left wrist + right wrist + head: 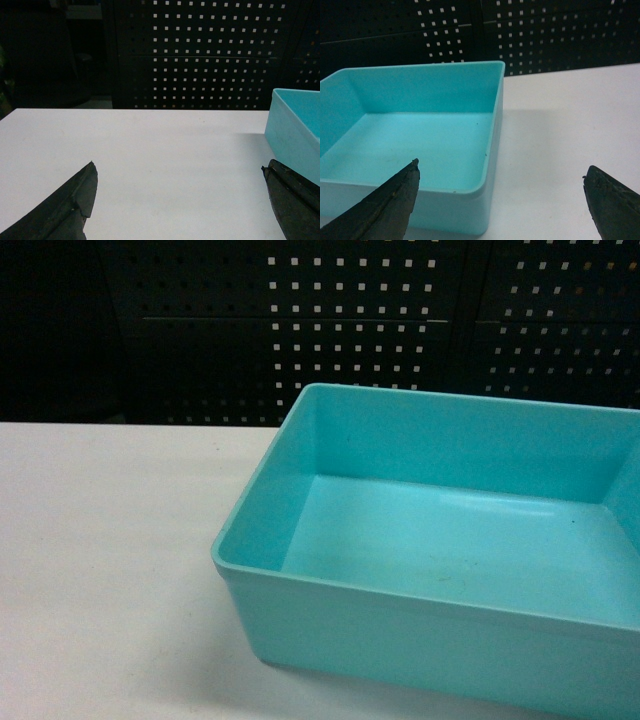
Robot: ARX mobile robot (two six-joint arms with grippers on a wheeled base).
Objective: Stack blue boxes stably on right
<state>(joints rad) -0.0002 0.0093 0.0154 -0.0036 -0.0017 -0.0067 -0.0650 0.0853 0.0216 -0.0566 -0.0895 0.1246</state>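
Observation:
One turquoise blue box rests empty on the white table, filling the right half of the head view. Neither gripper shows in the head view. In the left wrist view the left gripper is open over bare table, and a corner of the turquoise box lies just beyond its right finger. The right gripper is open too, low at the turquoise box, whose near right corner sits between the two fingers. A deep blue box is out of view.
A dark perforated panel stands behind the table's far edge. White tabletop stretches left of the box, and more lies to its right.

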